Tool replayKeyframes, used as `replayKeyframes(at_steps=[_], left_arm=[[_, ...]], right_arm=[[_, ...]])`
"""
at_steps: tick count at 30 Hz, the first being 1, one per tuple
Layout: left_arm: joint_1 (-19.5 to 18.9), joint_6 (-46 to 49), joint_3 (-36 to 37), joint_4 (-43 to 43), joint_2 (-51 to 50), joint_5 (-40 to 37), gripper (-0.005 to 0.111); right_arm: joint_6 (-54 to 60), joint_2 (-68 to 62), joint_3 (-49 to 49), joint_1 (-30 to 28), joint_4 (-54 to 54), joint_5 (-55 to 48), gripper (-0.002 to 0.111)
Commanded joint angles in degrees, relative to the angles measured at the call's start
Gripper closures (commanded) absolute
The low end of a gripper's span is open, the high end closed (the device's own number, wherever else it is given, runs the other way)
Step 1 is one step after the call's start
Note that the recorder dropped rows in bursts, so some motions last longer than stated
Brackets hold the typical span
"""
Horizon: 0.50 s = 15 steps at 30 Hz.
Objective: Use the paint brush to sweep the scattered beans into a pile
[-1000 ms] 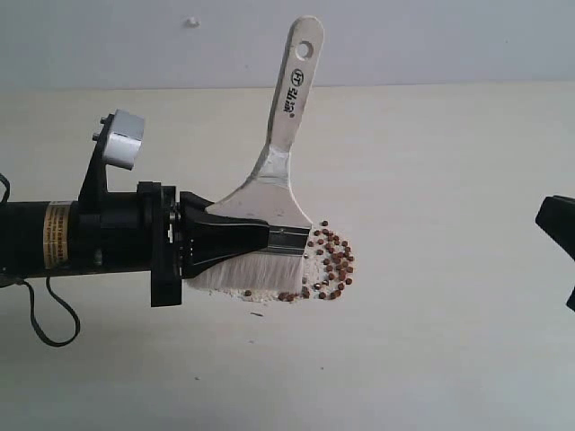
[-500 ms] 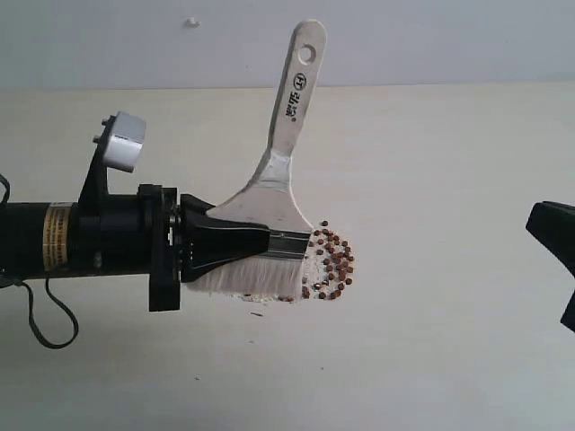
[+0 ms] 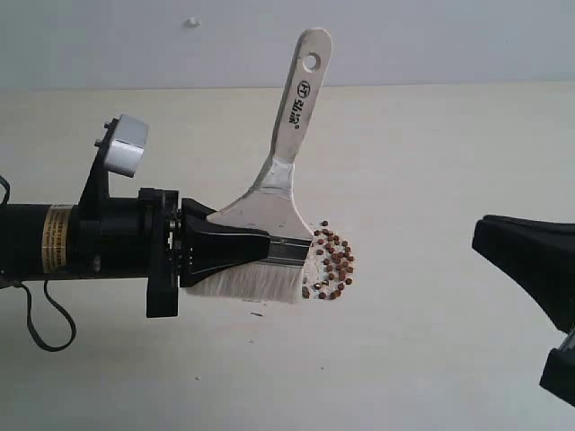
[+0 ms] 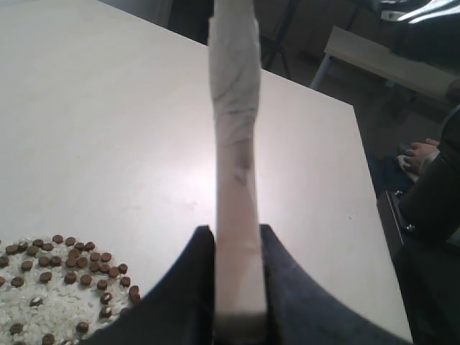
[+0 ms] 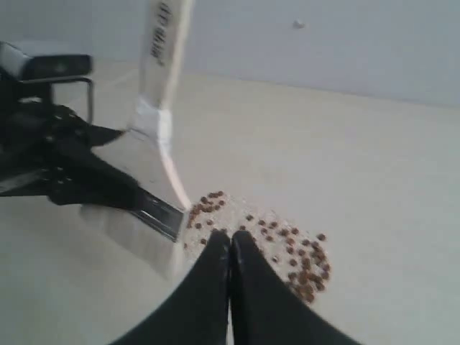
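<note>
The beans (image 3: 334,265) are reddish-brown, the table (image 3: 431,162) cream, the paint brush (image 3: 275,193) pale wood, silver and off-white.

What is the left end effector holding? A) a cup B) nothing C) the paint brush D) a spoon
C: the left end effector is clamped on the paint brush at its metal band, right beside the beans.

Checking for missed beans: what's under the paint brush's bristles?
The paint brush is held with its bristles above the table; beans and white grains lie beside their end. Anything beneath is hidden.
</note>
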State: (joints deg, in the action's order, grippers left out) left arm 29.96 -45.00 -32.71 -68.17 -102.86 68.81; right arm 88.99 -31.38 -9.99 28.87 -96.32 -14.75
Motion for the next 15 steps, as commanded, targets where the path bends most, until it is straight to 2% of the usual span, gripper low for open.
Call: replayKeyframes(at_steps=[1, 3, 5, 8, 11, 13, 15], left_arm=[[-0.2, 0.0, 0.1, 0.1, 0.5, 1.2, 0.107], [-0.2, -0.2, 0.1, 0.0, 0.5, 1.2, 0.107], [-0.2, -0.2, 0.1, 0.0, 0.5, 1.2, 0.107], [-0.2, -0.2, 0.1, 0.0, 0.5, 1.2, 0.107], [-0.2, -0.4, 0.1, 0.0, 0.5, 1.2, 0.107], [-0.2, -0.4, 0.1, 0.0, 0.5, 1.2, 0.107], [-0.2, -0.4, 0.1, 0.0, 0.5, 1.2, 0.107]], right_arm=[[12.9, -2.3, -2.4, -0.2, -3.6, -15.6, 0.108], [16.0, -3.2, -2.4, -0.2, -3.6, -21.6, 0.108], [16.3, -3.7, -2.4, -0.2, -3.6, -21.8, 0.108], [16.8, -3.7, -2.4, -0.2, -3.6, -15.2, 0.108], [9.6, -3.7, -2.4, -0.2, -3.6, -1.1, 0.108], [4.8, -3.8, -2.4, -0.2, -3.6, 1.6, 0.108], [4.6, -3.9, -2.4, -0.2, -3.6, 1.1, 0.108]])
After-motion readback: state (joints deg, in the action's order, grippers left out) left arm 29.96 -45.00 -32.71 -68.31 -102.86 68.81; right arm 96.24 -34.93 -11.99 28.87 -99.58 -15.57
